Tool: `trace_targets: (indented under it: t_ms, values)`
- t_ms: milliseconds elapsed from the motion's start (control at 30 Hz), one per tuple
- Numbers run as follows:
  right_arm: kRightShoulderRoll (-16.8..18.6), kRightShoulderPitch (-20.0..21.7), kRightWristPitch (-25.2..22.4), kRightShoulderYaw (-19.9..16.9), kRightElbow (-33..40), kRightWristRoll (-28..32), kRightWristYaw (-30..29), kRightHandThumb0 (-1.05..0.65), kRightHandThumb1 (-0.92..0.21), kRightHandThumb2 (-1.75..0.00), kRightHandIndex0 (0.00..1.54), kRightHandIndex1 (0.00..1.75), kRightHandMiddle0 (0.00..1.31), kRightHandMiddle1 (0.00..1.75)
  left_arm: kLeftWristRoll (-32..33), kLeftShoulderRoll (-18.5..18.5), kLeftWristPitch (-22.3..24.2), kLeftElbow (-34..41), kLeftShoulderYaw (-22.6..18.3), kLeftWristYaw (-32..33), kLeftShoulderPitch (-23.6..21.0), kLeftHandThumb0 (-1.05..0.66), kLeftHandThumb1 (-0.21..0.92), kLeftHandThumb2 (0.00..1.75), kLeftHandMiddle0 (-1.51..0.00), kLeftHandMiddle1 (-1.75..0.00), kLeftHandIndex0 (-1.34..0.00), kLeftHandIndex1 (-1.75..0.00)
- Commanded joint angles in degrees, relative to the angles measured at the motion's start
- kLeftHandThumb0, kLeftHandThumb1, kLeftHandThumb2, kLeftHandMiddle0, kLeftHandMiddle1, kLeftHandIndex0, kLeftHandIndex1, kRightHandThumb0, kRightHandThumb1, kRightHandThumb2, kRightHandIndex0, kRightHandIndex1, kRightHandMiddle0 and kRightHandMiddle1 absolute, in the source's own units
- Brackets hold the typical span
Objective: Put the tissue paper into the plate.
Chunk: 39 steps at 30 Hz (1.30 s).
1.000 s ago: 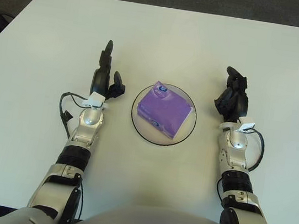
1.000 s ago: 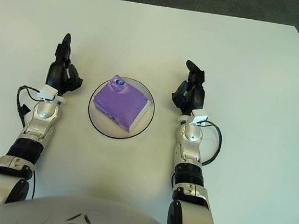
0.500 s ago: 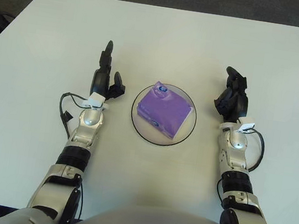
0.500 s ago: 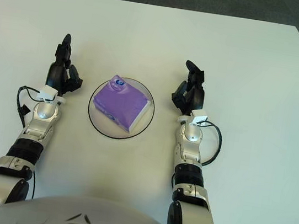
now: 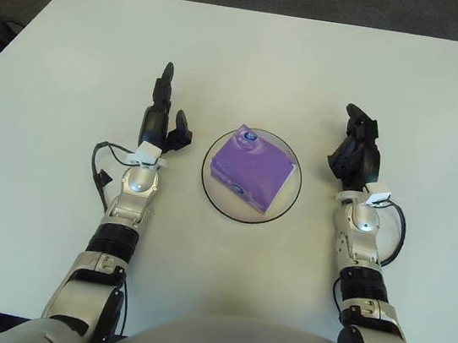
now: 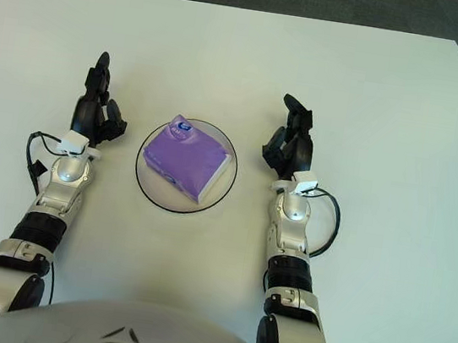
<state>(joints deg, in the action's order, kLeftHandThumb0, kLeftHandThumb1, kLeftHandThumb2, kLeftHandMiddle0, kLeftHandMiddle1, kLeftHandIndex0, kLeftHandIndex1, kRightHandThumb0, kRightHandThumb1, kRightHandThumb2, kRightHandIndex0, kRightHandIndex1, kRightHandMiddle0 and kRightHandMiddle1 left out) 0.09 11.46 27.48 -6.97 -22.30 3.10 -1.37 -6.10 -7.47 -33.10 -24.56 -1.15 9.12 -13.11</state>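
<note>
- Leftmost, the left robot hand [image 5: 161, 123] shows just left of the plate, over the white desk [image 5: 76, 48]. Its fingers are relaxed and spread, one long finger pointing straight away from the robot, and it holds nothing. Compared with a second ago it has barely shifted.
- Centre, the plate [image 5: 208, 192], a shallow round dish with a dark rim, sits on the desk between the two hands. The tissue paper [image 5: 252, 170], a purple soft pack with a small round label at its far corner, lies inside the plate, tilted so that its right edge reaches close to the rim. Pack and plate sit exactly where they were a second ago.
- Right, the right robot hand [image 5: 355, 155] shows just right of the plate, apart from it, fingers loosely curved and holding nothing. This is the only thing that has changed: over the last second the hand and forearm have drifted slightly, the wrist sitting a little lower in view, with the hand no nearer to the plate.
- What this means, as a judgement: the pack is already in the plate and neither hand touches it, so the task looks finished. The small movement on the right reads as settling or drawing back rather than a fresh reach. Nothing further seems called for except keeping both hands clear of the rim.
</note>
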Motion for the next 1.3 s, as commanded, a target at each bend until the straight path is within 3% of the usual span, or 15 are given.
trace_targets:
  t_ms: [0, 667, 1267]
  values:
    - [1.93, -10.45, -1.47, 0.55, -3.22, -0.36, -0.45, -0.45, -0.92, -0.99, 0.36, 0.04, 0.0, 0.71, -1.91, 2.09, -0.67, -6.93, 1.75, 0.39, 12.58, -0.82, 0.92, 0.98, -0.09, -0.02, 0.0, -0.29]
    - [2.16, -13.5, -3.22, 1.95, 1.92, -1.61, -1.45, -0.45, -0.92, -0.99, 0.38, 0.04, 0.0, 0.73, -1.9, 2.35, -1.27, -5.34, 2.12, 0.12, 13.55, -0.81, 0.92, 0.97, -0.12, -0.03, 0.0, -0.34]
    - [2.14, -14.85, -3.24, 2.81, 3.78, -2.05, -1.87, -0.45, -0.92, -1.0, 0.38, 0.05, 0.0, 0.77, -1.48, 2.53, 0.98, -2.66, 2.76, -0.52, 14.87, -0.79, 0.92, 0.95, -0.13, -0.03, 0.0, -0.34]
